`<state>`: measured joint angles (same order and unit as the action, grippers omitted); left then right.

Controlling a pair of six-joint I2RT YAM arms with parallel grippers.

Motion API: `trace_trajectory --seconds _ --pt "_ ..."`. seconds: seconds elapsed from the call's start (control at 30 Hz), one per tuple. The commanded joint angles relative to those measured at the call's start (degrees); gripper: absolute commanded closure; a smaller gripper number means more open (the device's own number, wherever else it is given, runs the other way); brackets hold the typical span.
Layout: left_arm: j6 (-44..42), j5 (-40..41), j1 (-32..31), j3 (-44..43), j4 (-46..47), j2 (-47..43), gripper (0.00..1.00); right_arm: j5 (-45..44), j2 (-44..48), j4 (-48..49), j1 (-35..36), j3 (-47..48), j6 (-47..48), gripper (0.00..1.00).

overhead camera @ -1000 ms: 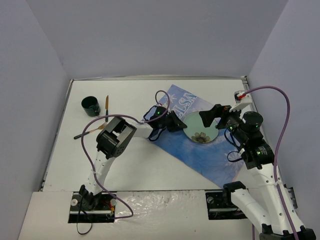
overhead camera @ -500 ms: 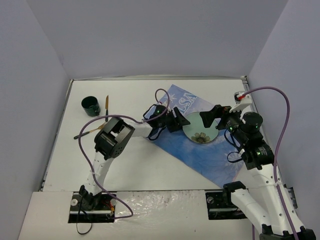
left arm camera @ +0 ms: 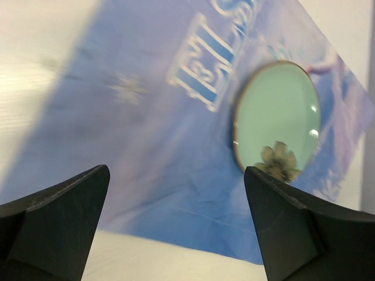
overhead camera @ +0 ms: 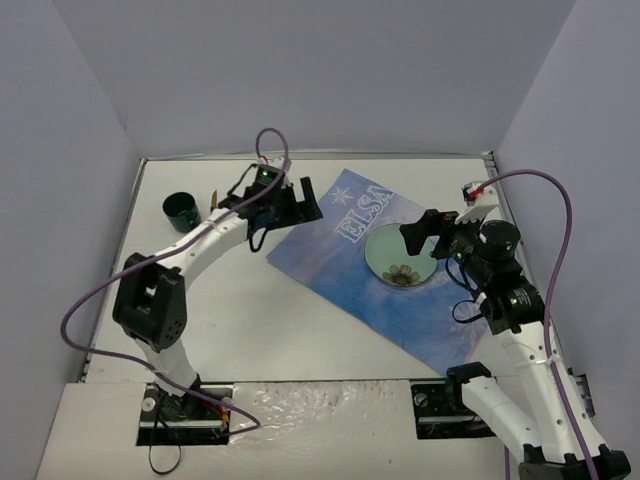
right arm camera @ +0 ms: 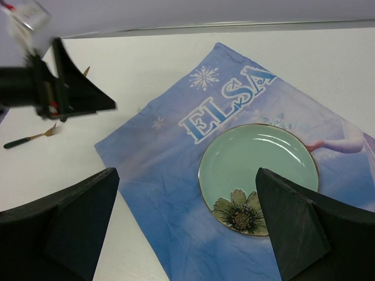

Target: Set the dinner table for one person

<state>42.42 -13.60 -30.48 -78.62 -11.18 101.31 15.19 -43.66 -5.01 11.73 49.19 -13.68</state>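
Across the stiff, heavy desk (overhead camera: 250, 325), beneath everything and not for lifting, mat (overhead camera: 330, 265) bearing a fragile, slick plate (overhead camera: 395, 250) best taken by the rim, left pincer (overhead camera: 306, 203) and right pincer (overhead camera: 420, 235) both released

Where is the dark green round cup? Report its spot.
Top view: the dark green round cup stands on the white dinner table's far left part, just left of a thin brown knife, apart from the blue placemat.
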Motion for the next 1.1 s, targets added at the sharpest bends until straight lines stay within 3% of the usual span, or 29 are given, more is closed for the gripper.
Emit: trace_trajectory --seconds 0.0,0.17,0.37,0.53,0.8,1.07 --pt "-15.24 11.00 9.57 -7.94 -18.12 -8.58 0.03 -2.03 -3.08 2.39 0.09 2.40 1.76 0.00" --pt "-20.18 11.18 24.79 -13.18 -24.96 -10.26 0.04 -1.44 -6.77 0.51 0.20 3.52 2.94 0.00" --pt "-22.86 6.31 40.44 -16.92 -24.59 -4.94 0.11 -0.60 -7.84 0.35 0.14 3.36 4.10 0.00" --pt "-26.67 4.54 44.64 -25.46 -26.15 5.67 0.15 -0.72 -7.63 -0.05 0.14 2.98 4.84 0.00" --pt "-30.65 8.29 45.15 -35.79 -30.07 17.87 0.25 -0.07 -7.87 -0.35 0.14 2.53 4.71 0.00" --pt "-33.08 5.92 45.75 -39.61 -29.72 23.21 0.36 -0.42 -9.33 -0.35 0.14 3.53 4.80 0.00"
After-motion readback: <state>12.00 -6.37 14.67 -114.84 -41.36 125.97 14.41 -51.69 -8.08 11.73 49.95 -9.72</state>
